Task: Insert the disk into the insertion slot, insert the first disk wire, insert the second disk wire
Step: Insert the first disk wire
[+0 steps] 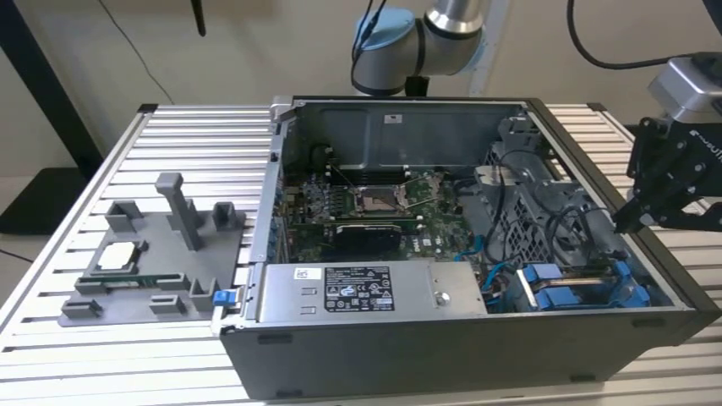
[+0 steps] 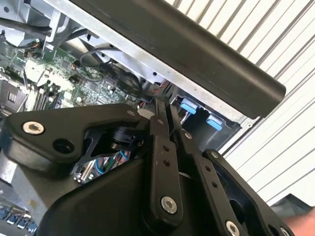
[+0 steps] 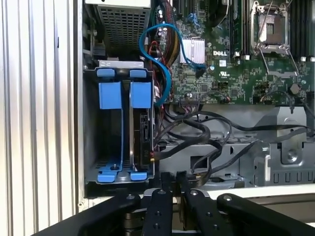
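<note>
The gripper's (image 2: 165,107) jaws are pressed almost together with nothing between them, hovering over the computer case's (image 1: 451,355) wall at the exterior view's right. Nearby, the disk (image 3: 143,132) sits edge-on in the insertion slot (image 3: 91,128), with black wires (image 3: 197,132) looping just beside it

A white printed label (image 1: 358,290) is carried on the silver-grey metal power supply box (image 1: 451,283) at the near side of the open dark grey computer case (image 1: 451,355) — its lines of small print and marks cannot be made out. A small white sticker (image 1: 391,118) is seen on the case's far inner wall, likewise unreadable. In the first wrist view, a short white logo word (image 3: 220,50) is printed on the green motherboard (image 3: 236,73) just beside a square silver heatsink (image 3: 194,50) — the tiny white markings around it cannot be read.
</note>
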Robot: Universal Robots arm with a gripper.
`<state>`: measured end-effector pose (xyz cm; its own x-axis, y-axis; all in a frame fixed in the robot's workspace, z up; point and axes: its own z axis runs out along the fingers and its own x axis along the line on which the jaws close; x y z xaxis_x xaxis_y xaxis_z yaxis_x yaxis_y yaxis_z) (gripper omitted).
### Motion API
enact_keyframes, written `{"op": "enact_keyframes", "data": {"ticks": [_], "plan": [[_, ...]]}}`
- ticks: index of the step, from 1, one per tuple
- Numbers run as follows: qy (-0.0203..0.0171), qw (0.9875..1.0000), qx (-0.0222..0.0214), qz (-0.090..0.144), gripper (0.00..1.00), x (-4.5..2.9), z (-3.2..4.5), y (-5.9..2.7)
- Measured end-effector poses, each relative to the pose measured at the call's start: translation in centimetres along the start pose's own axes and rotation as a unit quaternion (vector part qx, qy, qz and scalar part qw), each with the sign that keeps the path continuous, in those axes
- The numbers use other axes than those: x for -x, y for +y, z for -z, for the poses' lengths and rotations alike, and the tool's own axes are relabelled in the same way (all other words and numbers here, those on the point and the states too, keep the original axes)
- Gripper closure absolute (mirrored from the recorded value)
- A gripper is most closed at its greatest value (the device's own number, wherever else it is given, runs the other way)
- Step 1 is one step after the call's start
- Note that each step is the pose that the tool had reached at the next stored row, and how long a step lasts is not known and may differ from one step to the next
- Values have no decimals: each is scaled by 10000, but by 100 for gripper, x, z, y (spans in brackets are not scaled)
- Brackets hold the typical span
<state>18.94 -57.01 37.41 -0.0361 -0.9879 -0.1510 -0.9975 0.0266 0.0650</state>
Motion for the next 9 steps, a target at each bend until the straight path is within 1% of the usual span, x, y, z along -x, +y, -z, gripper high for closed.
{"op": "enact_keyframes", "data": {"ticks": [2,7,9], "plan": [[-46,10000,6,1,100,1,25,37],[-102,9999,13,4,100,5,67,136],[-118,9999,16,4,100,6,78,174]]}}
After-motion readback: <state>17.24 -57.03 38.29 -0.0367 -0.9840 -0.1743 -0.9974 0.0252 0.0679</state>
